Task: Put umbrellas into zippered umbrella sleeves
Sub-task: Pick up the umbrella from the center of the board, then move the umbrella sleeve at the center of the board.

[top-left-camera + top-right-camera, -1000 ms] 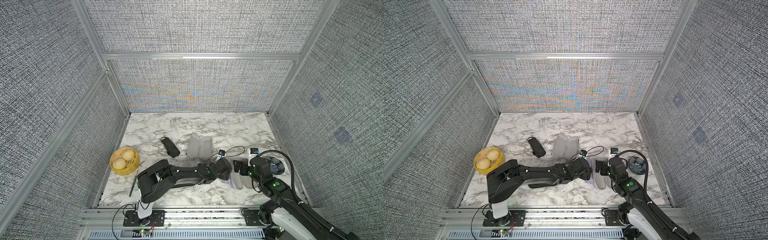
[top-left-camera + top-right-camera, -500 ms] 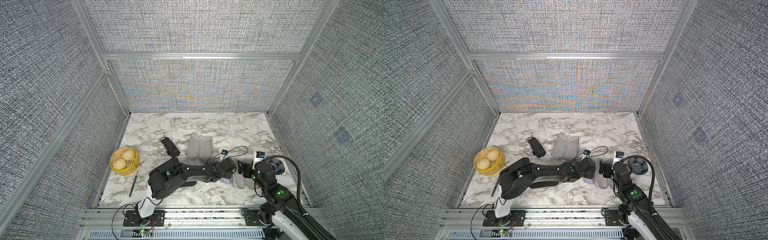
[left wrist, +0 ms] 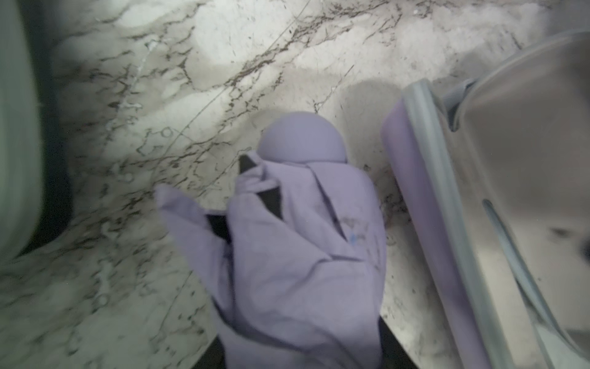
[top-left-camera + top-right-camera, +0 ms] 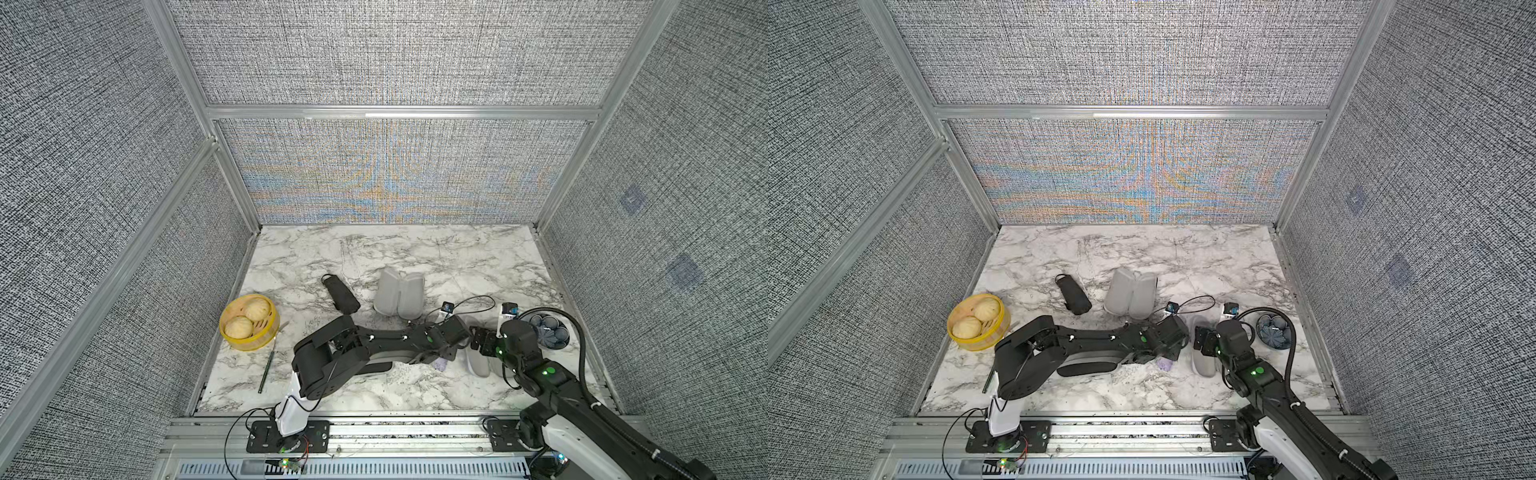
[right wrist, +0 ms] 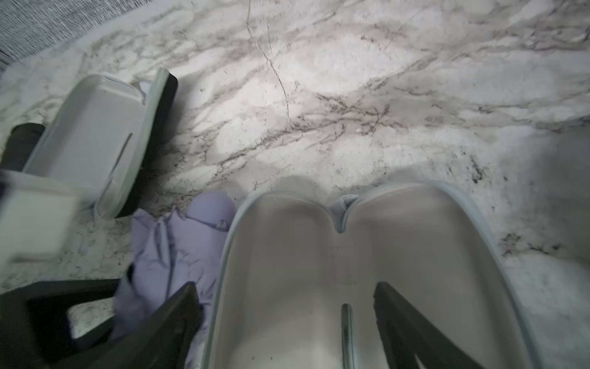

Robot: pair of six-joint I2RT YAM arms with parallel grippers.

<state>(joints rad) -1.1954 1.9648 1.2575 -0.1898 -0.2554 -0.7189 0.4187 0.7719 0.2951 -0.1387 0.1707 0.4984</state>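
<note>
On the left of the counter (image 4: 415, 249) you have the yellow basket (image 4: 248, 322) with two buns. Next comes a black umbrella (image 4: 340, 294), lying beside a black sleeve (image 4: 399, 297) spread open with its grey lining up. Further right, your left tool (image 4: 449, 353) is closing on the lavender umbrella (image 3: 303, 255), lying just beside the open lavender sleeve (image 5: 383, 255) and outside it. Your right tool (image 5: 284, 287) hangs over that sleeve, jaws spread wide, holding nothing. A dark bowl (image 4: 546, 330) stands rightmost.
</note>
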